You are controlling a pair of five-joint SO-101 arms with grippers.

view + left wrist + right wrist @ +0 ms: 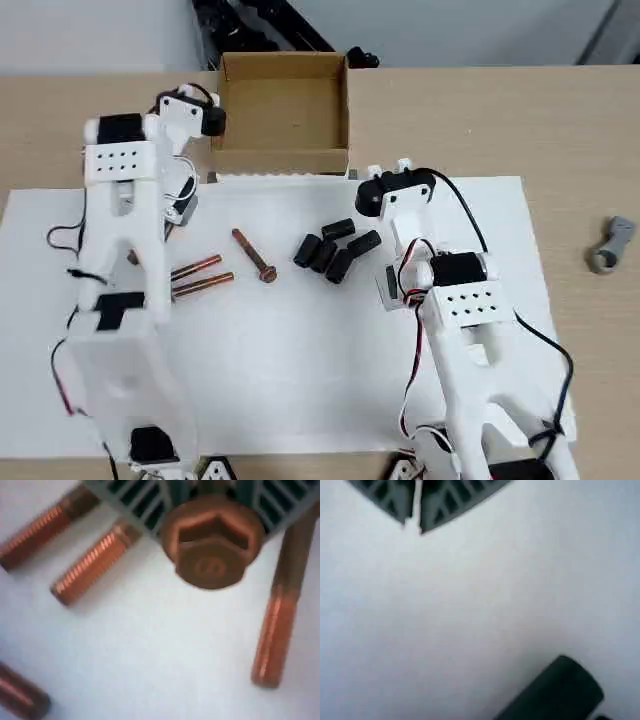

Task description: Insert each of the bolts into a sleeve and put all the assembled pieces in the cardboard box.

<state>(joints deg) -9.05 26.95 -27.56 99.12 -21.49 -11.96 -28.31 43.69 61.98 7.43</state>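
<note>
Over the copper bolts at the left of the white sheet (300,380), your left arm (125,230) has its jaws clamped on one held bolt (212,542); the hex head faces the wrist camera and hides the shank, a hold I take as meant to leave the threaded end free for a sleeve; four loose bolts (92,565) lie flat around it; the black sleeves (335,250) sit bunched mid-sheet, between your two arms, so either can reach them; your right arm (465,310) hangs just beside that cluster, jaws together on nothing, one near sleeve (560,690) lying close by, which suggests it is placed to pick one up; the cardboard box (282,160) stands open just beyond the sheet's far edge, with nothing in it; the sheet covers a pale wooden tabletop (560,120), where a small grey part (610,245) lies well apart on the right; dark gear (250,25) sits past the far edge.
</note>
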